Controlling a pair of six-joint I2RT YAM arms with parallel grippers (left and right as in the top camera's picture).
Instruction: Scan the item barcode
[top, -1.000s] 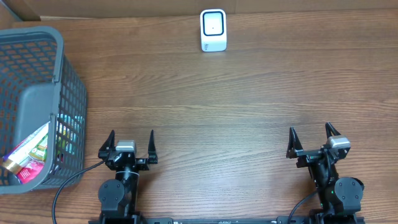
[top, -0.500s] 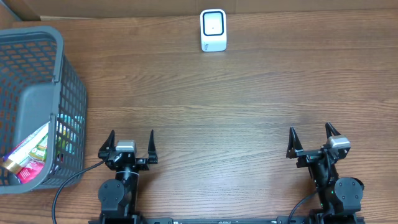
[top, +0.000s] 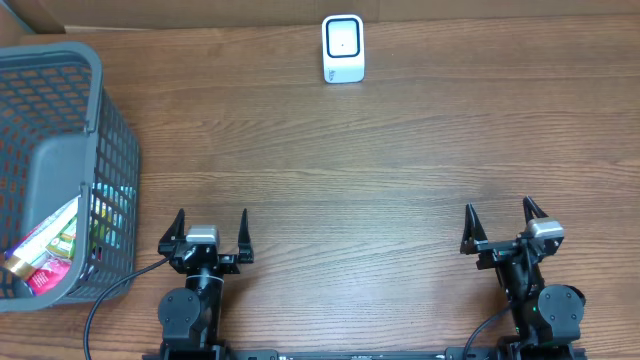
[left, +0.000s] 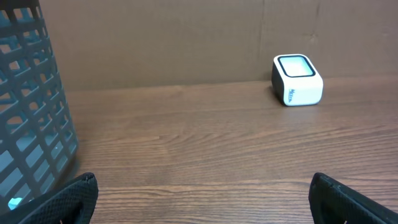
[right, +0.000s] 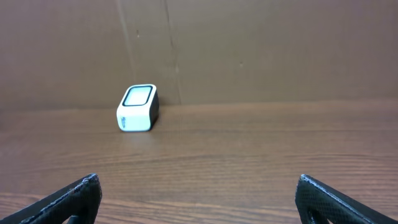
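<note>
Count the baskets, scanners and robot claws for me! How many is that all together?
Grey basket: 1
White scanner: 1
Claws: 2, the left claw and the right claw, both open
Total: 4

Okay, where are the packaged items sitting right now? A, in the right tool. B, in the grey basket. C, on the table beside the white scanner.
B: the colourful packets lie inside the grey basket on the left, the white scanner stands alone at the far edge, and the left tool and right tool are open and empty.
</note>
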